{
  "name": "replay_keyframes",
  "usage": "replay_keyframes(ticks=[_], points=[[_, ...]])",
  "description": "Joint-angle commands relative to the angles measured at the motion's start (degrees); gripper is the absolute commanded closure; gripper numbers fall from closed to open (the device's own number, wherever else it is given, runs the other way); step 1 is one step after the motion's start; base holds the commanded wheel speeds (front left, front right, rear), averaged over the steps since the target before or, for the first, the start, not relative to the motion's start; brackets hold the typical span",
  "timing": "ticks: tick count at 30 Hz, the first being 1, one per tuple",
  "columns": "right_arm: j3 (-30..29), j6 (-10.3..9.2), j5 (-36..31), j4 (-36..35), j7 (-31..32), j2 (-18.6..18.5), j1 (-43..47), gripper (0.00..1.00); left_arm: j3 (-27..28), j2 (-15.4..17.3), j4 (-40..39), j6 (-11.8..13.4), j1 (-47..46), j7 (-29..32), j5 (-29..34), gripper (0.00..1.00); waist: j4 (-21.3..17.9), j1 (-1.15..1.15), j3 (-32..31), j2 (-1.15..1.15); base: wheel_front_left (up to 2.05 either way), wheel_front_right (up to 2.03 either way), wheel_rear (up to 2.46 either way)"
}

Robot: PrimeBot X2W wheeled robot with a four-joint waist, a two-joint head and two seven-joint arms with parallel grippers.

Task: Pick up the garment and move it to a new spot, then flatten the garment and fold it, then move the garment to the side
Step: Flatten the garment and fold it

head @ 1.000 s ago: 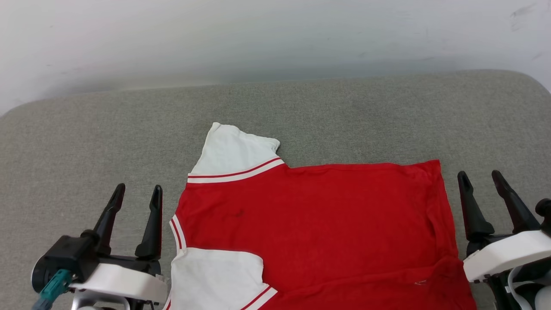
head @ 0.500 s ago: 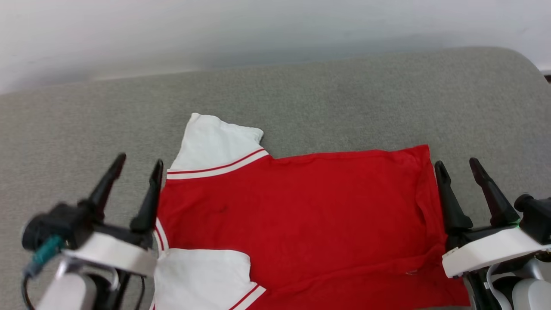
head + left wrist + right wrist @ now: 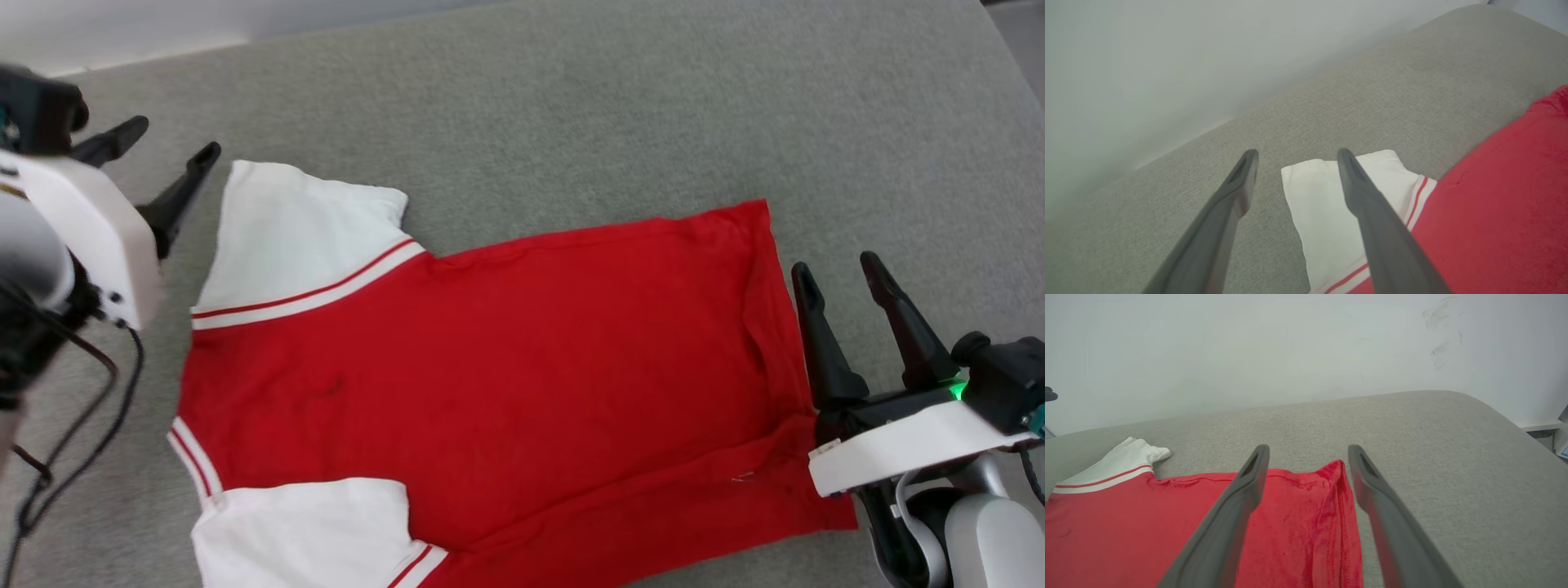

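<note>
I count one garment [image 3: 506,351], lying across the middle of the head view. It has two white sleeves, one at upper left [image 3: 294,229] and one at the bottom edge [image 3: 302,531]. I make out three stretches of red-and-white striped trim [image 3: 310,296] (one along each sleeve and one on the garment's left edge).

There are two grippers: the left gripper [image 3: 175,136] at the upper left of the frame and the right gripper [image 3: 835,265] at lower right. Each has two dark fingers [image 3: 820,343], so four in all. One green light [image 3: 957,392] glows on the right one.

Under it all is one grey padded surface [image 3: 612,106], and behind that is one pale wall [image 3: 1249,347].
</note>
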Motion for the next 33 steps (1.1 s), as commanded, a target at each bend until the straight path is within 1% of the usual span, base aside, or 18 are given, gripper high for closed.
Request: replay_keyframes(ticks=[1, 4, 5, 6, 7, 8, 11, 14, 20, 22, 23, 24, 25, 26, 28, 33], points=[[0.3, -0.02, 0.3, -0.3, -0.6, 0.7, -1.4, 0.00, -0.9, 2.1, 1.6, 0.0, -3.6, 5.8, -2.9, 0.00, -3.2, -0.01, 3.6, 0.00, 0.00, 0.00, 0.00], [1.0, -0.02, 0.4, -0.5, -1.1, 1.0, -2.1, 0.00, -1.8, 4.0, 4.4, -0.1, -8.0, 15.0, -6.5, 0.00, -4.5, -0.01, 5.5, 0.00, 0.00, 0.00, 0.00], [1.0, -0.02, 0.4, -0.5, -1.1, 1.0, -2.1, 0.00, -1.8, 4.0, 4.4, -0.1, -8.0, 15.0, -6.5, 0.00, -4.5, -0.01, 5.5, 0.00, 0.00, 0.00, 0.00], [1.4, -0.02, 0.5, -0.3, -1.5, 1.2, -2.6, 0.00, -2.4, 5.0, 6.1, -0.1, -10.5, 20.0, -7.7, 0.00, -5.3, -0.01, 6.6, 0.00, 0.00, 0.00, 0.00], [1.5, -0.02, 0.6, -0.1, -1.6, 1.3, -2.7, 0.00, -2.8, 5.5, 6.9, -0.1, -11.5, 21.9, -7.9, 0.00, -5.7, -0.01, 7.1, 0.00, 0.00, 0.00, 0.00], [1.5, -0.02, 0.6, -0.1, -1.6, 1.3, -2.7, 0.00, -2.8, 5.5, 6.9, -0.1, -11.5, 21.9, -7.9, 0.00, -5.7, -0.01, 7.1, 0.00, 0.00, 0.00, 0.00], [1.8, -0.02, 0.7, 0.5, -2.1, 1.5, -3.5, 0.00, -3.5, 5.8, 9.3, 0.4, -13.8, 26.0, -8.5, 0.00, -6.8, -0.01, 8.4, 0.00, 0.00, 0.00, 0.00], [2.1, -0.02, 0.9, 1.1, -2.6, 1.7, -3.9, 0.00, -4.0, 5.7, 11.2, 0.8, -14.9, 28.3, -8.7, 0.00, -7.6, -0.01, 9.4, 0.00, 0.00, 0.00, 0.00], [2.3, -0.02, 0.8, 1.5, -3.0, 1.9, -4.5, 0.00, -5.2, 5.9, 14.1, 1.4, -15.5, 29.6, -7.8, 0.00, -8.1, -0.01, 11.0, 0.00, 0.00, 0.00, 0.00], [2.3, -0.02, 0.8, 1.7, -3.0, 1.9, -4.5, 0.00, -5.8, 5.4, 15.3, 1.7, -14.9, 30.7, -8.0, 0.00, -8.2, -0.01, 11.2, 0.00, 0.00, 0.00, 0.00], [2.2, -0.02, 0.7, 1.9, -3.0, 1.9, -4.5, 0.00, -6.2, 5.1, 15.7, 1.7, -14.4, 31.5, -8.4, 0.18, -8.1, -0.01, 11.3, 0.00, 0.00, 0.00, 0.00], [2.1, -0.02, 0.6, 2.0, -3.0, 2.0, -4.5, 0.00, -6.5, 4.9, 15.9, 1.7, -13.9, 32.1, -8.6, 0.54, -8.1, -0.01, 11.3, 0.00, 0.00, 0.00, 0.00], [2.1, -0.02, 0.4, 2.0, -2.9, 2.0, -4.5, 0.00, -6.7, 4.7, 15.9, 1.7, -13.6, 32.3, -8.7, 0.95, -8.0, -0.01, 11.3, 0.00, 0.00, 0.00, 0.00], [2.0, -0.02, 0.3, 2.1, -2.8, 2.0, -4.5, 0.00, -6.8, 4.6, 16.0, 1.7, -13.3, 32.4, -9.0, 1.00, -7.9, -0.01, 11.3, 0.00, 0.00, 0.00, 0.00], [1.9, -0.02, 0.0, 2.3, -2.6, 2.0, -4.4, 0.00, -6.9, 4.2, 15.7, 1.4, -12.8, 31.4, -9.4, 1.00, -7.5, -0.01, 10.9, 0.00, 0.00, 0.00, 0.00], [1.6, -0.02, -0.8, 2.2, -1.5, 1.6, -4.3, 0.00, -5.5, 3.0, 14.9, 1.0, -13.6, 24.1, -8.5, 1.00, -6.1, -0.01, 9.0, 0.00, 0.00, 0.00, 0.00]])
